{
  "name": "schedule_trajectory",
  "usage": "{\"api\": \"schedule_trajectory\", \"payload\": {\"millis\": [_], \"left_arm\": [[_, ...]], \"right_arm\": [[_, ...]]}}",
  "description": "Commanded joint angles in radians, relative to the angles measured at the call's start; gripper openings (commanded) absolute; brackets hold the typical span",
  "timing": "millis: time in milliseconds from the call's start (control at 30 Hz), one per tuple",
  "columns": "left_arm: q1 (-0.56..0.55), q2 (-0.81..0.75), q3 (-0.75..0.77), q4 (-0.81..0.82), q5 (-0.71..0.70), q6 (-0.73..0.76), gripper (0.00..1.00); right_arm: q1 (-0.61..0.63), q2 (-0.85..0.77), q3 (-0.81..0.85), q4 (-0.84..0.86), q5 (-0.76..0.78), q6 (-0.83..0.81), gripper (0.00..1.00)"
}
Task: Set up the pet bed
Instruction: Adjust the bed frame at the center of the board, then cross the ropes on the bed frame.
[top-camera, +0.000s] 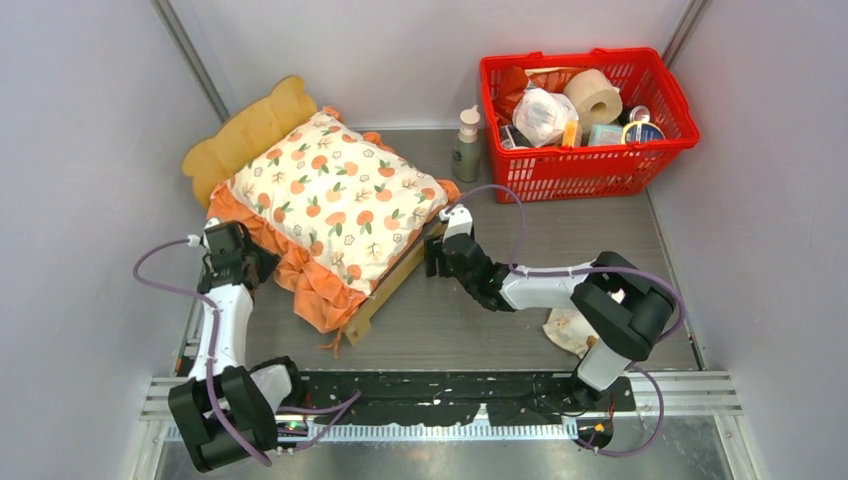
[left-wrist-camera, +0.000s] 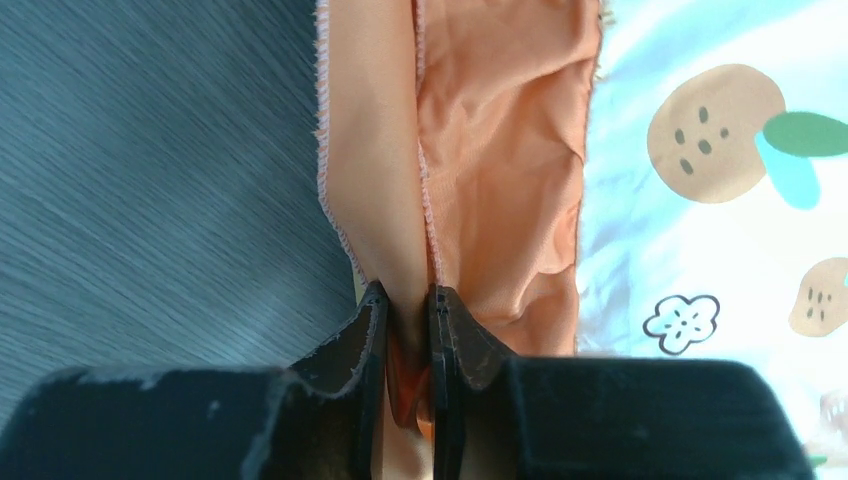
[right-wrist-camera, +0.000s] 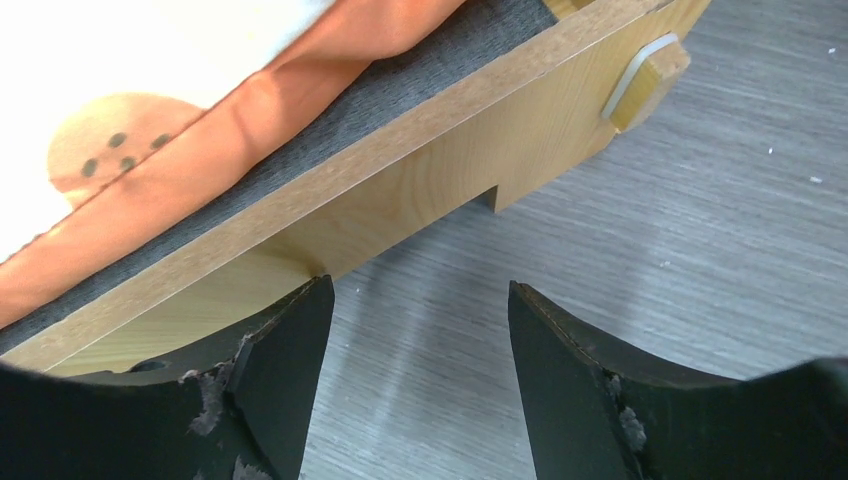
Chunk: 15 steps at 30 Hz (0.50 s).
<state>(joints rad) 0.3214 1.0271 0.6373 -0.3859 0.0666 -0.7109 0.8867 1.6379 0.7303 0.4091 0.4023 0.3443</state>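
Well, from my end I count one pet bed (top-camera: 398, 281), sitting diagonally on the left half of the table (top-camera: 560, 240), its wavy headboard (top-camera: 250, 128) toward the back left corner. One cushion (top-camera: 340, 195), cream with an orange print, lies on top of it and covers most of the frame, and its orange ruffle (left-wrist-camera: 500, 150) spills over the near left side onto the table. Two arms are in play, one at the near left side of the bed and one at its foot end. My left gripper (left-wrist-camera: 408, 310) has its jaws drawn close together, pinching a fold of that ruffle at the cushion's left edge. My right gripper (right-wrist-camera: 415, 330) is spread wide beside the bed's foot board, with only bare table between the jaws; its left fingertip (right-wrist-camera: 300, 310) sits right at the lower edge of the board, and I cannot tell whether it touches. The right wrist view shows a strip of the dark grey base panel (right-wrist-camera: 400, 100) along the foot board and one wooden peg (right-wrist-camera: 645, 80) poking out of it. At the back right stands one red basket (top-camera: 590, 172) full of odds and ends, one toilet roll (top-camera: 593, 97) among them, with one pump bottle (top-camera: 466, 145) just left of it. One small cream pillow (top-camera: 565, 330) lies partly under the right arm.
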Motion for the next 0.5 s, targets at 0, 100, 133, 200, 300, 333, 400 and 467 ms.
{"api": "schedule_trajectory", "payload": {"millis": [0,100,133,200,300,333,400,467], "left_arm": [[-0.073,-0.052,0.034,-0.013,0.097,-0.029,0.20],[-0.106,-0.094,0.029,-0.059,0.031,-0.038,0.24],[-0.107,-0.116,0.032,-0.084,-0.014,-0.040,0.27],[-0.107,-0.158,0.050,-0.161,-0.173,-0.035,0.36],[-0.107,-0.206,0.128,-0.252,-0.355,-0.016,0.44],[-0.107,-0.209,0.163,-0.284,-0.397,-0.005,0.46],[-0.110,-0.208,0.232,-0.348,-0.426,0.030,0.51],[-0.111,-0.208,0.278,-0.400,-0.398,0.024,0.57]], "right_arm": [[-0.015,0.002,0.085,0.081,-0.079,-0.054,0.71],[-0.018,-0.018,0.096,0.046,-0.112,-0.086,0.71],[-0.017,-0.027,0.105,0.027,-0.137,-0.096,0.71],[-0.005,-0.099,0.103,-0.035,-0.167,-0.096,0.72],[0.038,-0.195,0.094,-0.146,-0.176,-0.107,0.75],[0.069,-0.239,0.100,-0.197,-0.175,-0.112,0.78],[0.127,-0.302,0.114,-0.255,-0.163,-0.135,0.82],[0.185,-0.349,0.118,-0.251,-0.165,-0.163,0.84]]}}
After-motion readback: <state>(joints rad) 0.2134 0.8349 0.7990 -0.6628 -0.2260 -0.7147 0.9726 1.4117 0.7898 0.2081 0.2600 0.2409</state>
